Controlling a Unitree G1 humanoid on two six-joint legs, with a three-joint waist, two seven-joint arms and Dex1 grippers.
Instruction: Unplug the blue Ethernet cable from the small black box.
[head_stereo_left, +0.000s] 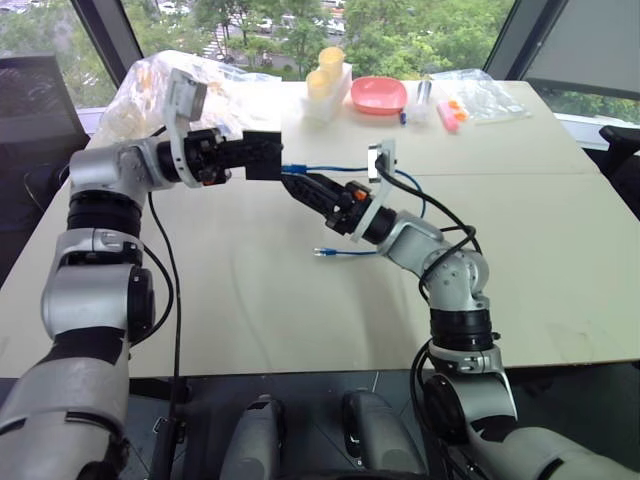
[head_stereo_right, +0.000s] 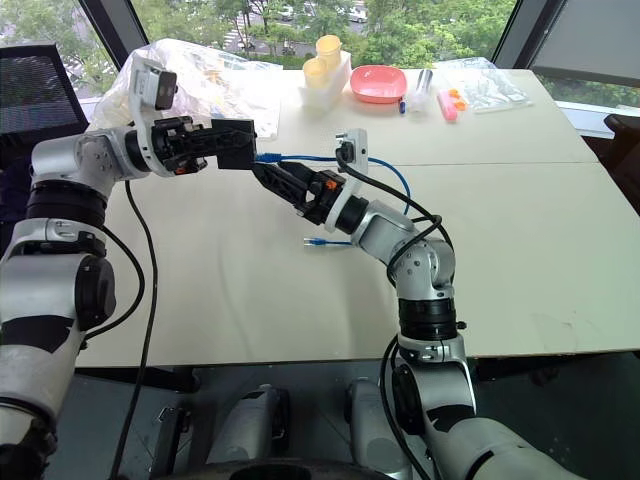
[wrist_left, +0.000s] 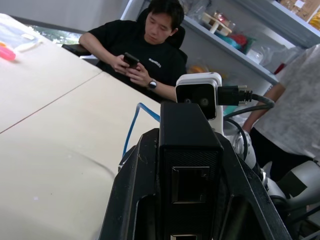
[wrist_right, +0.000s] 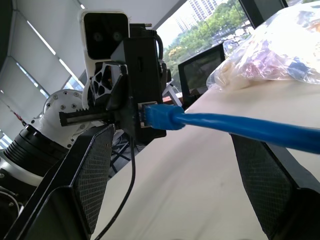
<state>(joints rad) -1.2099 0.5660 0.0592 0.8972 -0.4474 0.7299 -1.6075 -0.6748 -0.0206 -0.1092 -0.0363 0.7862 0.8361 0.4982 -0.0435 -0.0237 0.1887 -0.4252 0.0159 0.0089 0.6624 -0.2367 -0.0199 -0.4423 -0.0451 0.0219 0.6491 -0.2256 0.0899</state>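
Your left gripper (head_stereo_left: 243, 157) is clamped shut on the small black box (head_stereo_left: 263, 154), holding it up above the tabletop (head_stereo_left: 250, 300) with the socket side facing your right gripper (head_stereo_left: 292, 180). The blue Ethernet cable (wrist_right: 240, 126) is plugged into that socket; in the right wrist view its plug sits seated in the box, and the cord runs back between your right gripper's fingers (wrist_right: 87, 175), which stand wide apart on either side of it and, as far as you can tell from that angle, touch neither cord nor plug. From there the cable arcs behind the right wrist and comes down to the tabletop, where its free plug (head_stereo_left: 320, 253) lies just beside the right forearm
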